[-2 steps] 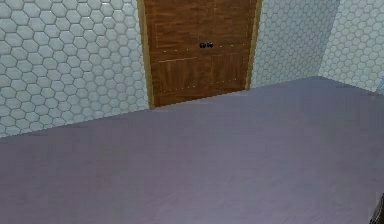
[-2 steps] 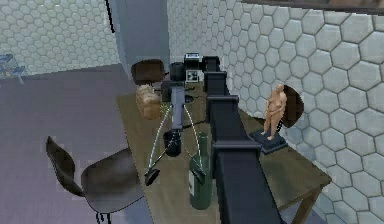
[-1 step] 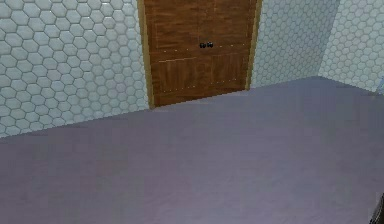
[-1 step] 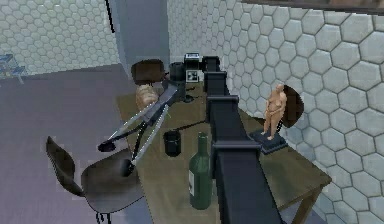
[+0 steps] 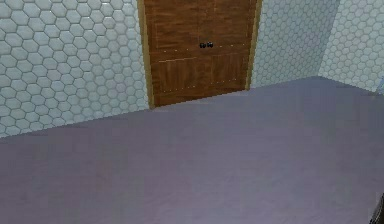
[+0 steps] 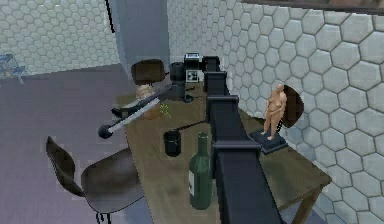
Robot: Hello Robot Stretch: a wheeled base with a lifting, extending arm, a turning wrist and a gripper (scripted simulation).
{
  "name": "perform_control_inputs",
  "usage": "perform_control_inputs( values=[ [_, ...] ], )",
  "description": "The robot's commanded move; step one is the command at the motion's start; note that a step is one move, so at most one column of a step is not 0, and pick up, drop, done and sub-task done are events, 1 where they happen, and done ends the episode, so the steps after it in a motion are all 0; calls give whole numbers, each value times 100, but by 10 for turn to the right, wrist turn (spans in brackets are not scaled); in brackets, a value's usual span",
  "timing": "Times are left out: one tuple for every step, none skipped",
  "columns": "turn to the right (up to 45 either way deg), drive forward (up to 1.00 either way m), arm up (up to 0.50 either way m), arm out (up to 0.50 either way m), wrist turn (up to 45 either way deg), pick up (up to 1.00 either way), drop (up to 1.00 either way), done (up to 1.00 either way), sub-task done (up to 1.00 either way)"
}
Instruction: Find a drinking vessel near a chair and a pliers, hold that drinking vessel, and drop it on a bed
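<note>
A small dark cup [image 6: 172, 141] stands on the wooden table [image 6: 285, 165] in the arm side view, left of the arm's dark bar [image 6: 232, 150]. The bar reaches up the table to two white marked squares [image 6: 212, 64]. Left of them is the gripper [image 6: 180, 73], at the table's far end among small dark things. I cannot tell whether it holds anything. One brown chair [image 6: 95, 178] stands at the table's near left side and another chair [image 6: 148, 69] at the far end. I cannot make out pliers.
A green bottle [image 6: 201, 170] stands close beside the arm, a figure statue [image 6: 277, 110] to its right, and the gripper's long finger reaches across the table's left edge. The forward view has a closed wooden door [image 5: 200, 45] in a hexagon-tiled wall beyond open purple-grey floor [image 5: 200, 160].
</note>
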Motion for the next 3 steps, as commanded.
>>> perform_control_inputs(
  values=[
    [0, 0, 0, 0, 450, 0, 0, 0, 0],
    [0, 0, 0, 0, 330, 0, 0, 0, 0],
    [0, 0, -30, 0, 0, 0, 0, 0, 0]
  ],
)
